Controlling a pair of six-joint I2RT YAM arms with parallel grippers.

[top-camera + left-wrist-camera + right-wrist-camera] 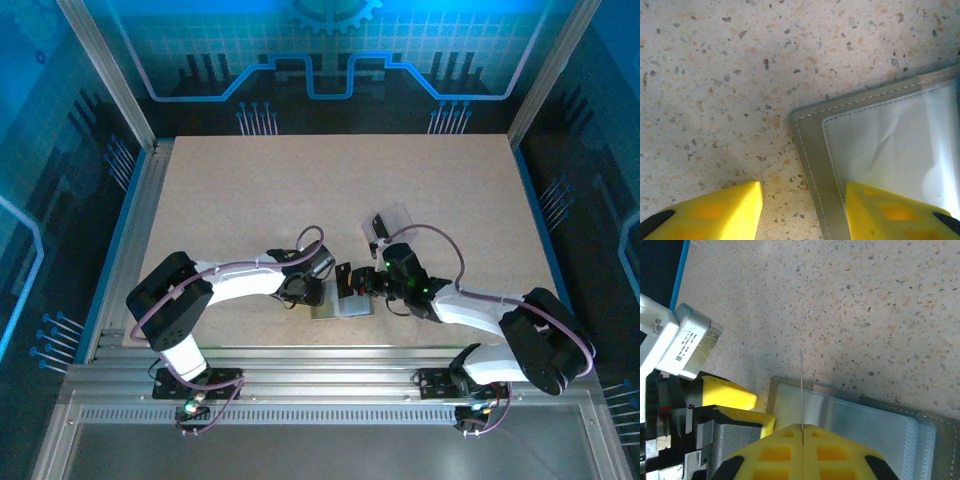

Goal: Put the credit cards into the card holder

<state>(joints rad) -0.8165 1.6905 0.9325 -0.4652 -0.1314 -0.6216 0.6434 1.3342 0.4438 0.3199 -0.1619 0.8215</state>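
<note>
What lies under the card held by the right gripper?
The open card holder lies below the card, clear pockets facing up. The right gripper covers part of its far side.

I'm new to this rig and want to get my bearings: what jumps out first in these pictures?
At the table's near middle, the right gripper is shut on a thin card, seen edge-on, held upright over the open grey card holder. The left gripper is open, its yellow fingers straddling the holder's corner. A clear box sits apart, farther back.

No legible text; sticker (684, 351) on grey module (700, 337) unreadable.
</note>
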